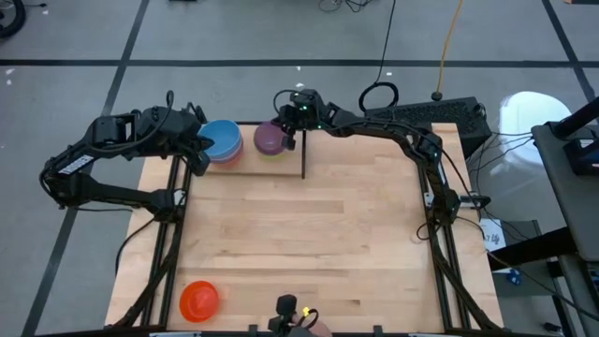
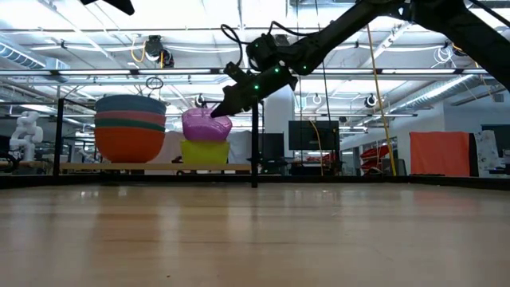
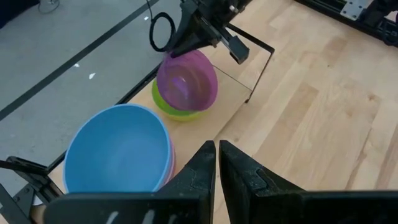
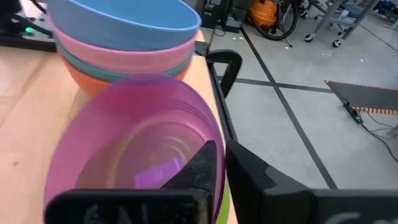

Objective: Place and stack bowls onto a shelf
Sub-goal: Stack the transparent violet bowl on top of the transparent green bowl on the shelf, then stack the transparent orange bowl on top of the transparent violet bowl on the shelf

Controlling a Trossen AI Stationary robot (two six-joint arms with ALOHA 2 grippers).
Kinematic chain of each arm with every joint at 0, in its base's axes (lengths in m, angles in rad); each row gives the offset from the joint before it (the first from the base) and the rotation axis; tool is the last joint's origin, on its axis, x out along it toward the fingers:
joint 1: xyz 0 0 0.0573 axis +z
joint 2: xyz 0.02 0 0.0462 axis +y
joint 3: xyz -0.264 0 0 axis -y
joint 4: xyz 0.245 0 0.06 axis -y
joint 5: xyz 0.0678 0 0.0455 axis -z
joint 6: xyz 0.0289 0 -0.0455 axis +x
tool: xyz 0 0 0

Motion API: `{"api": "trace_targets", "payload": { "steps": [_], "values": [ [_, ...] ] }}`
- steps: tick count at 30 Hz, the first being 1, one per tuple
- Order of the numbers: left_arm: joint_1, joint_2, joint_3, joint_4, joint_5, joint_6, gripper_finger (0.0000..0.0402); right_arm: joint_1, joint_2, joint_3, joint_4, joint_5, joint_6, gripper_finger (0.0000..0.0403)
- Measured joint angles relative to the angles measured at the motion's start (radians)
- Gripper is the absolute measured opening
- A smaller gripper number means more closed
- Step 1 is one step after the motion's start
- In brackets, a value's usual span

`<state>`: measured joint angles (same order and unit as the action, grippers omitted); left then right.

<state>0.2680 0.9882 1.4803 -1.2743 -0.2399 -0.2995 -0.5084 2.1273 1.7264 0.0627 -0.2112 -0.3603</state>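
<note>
Grey concrete floor point(image 1: 84, 37) w/ dark tape lines round the table. Beyond: open workshop, white ceiling w/ pipes & strip lights point(image 2: 72, 48), orange panel point(image 2: 441, 153) at right, dark monitor point(image 2: 312, 134) mid-room.

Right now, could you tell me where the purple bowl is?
The purple bowl sits atop the yellow bowl on the shelf, right of the blue-topped stack, with the right pincer on its rim.

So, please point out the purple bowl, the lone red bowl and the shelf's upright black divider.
purple bowl point(image 3: 186, 84): left wrist view, on its inner hollow.
red bowl point(image 1: 198, 300): high view, on its middle.
upright black divider point(image 2: 254, 155): low view, on the rod's lower half.
</note>
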Motion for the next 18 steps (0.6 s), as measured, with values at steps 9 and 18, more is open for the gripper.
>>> {"api": "trace_targets", "payload": {
  "steps": [9, 18],
  "values": [
    [0.0, 0.0, 0.0, 0.0, 0.0, 0.0, 0.0026, 0.016, 0.0, -0.001, 0.025, 0.002, 0.002, 0.0086],
    [0.0, 0.0, 0.0, -0.001, 0.0, 0.001, 0.0026, 0.06, -0.136, -0.002, 0.025, 0.005, -0.002, 0.0099]
  ]
}}
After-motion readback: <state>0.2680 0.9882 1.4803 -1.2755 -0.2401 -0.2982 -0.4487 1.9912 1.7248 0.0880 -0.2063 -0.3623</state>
